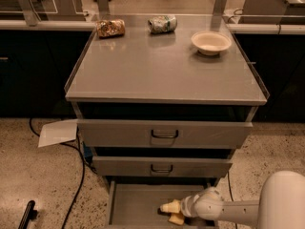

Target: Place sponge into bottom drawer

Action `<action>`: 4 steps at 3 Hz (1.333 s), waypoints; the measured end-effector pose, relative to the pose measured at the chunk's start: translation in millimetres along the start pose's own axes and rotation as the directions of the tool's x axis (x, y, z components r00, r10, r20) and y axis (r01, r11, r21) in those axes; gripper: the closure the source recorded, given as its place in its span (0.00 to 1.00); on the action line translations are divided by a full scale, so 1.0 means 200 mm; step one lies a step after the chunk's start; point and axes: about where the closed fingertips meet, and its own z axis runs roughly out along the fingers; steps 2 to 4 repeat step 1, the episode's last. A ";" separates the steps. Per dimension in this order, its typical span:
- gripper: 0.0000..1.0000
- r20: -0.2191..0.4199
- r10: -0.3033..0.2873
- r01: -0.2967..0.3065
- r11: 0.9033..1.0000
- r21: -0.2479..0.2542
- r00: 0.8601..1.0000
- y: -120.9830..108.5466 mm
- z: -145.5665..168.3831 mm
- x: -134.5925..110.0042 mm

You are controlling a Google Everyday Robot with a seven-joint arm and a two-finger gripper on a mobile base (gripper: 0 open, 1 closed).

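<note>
The bottom drawer [138, 199] is pulled out, with its flat grey floor showing. My gripper [172, 212] reaches in from the right, low over the right part of the drawer floor. A pale yellow block, the sponge [177, 218], sits right at the gripper's tip, at or just above the floor. I cannot tell whether it is held or lying free. My white arm [228, 209] runs to the lower right corner.
The two upper drawers [164, 133] stand slightly open above the gripper. On the cabinet top are a white bowl [210, 42], a crushed can [162, 24] and a snack bag [110, 27]. A paper sheet [57, 132] and a black cable [78, 175] lie on the floor at the left.
</note>
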 end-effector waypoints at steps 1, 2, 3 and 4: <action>0.00 0.000 0.000 0.000 1.000 0.000 1.000 0.00 0.00 0.00; 0.00 0.000 0.000 0.000 1.000 0.000 1.000 0.00 0.00 0.00; 0.00 0.000 0.000 0.000 1.000 0.000 1.000 0.00 0.00 0.00; 0.00 0.000 0.000 0.000 1.000 0.000 1.000 0.00 0.00 0.00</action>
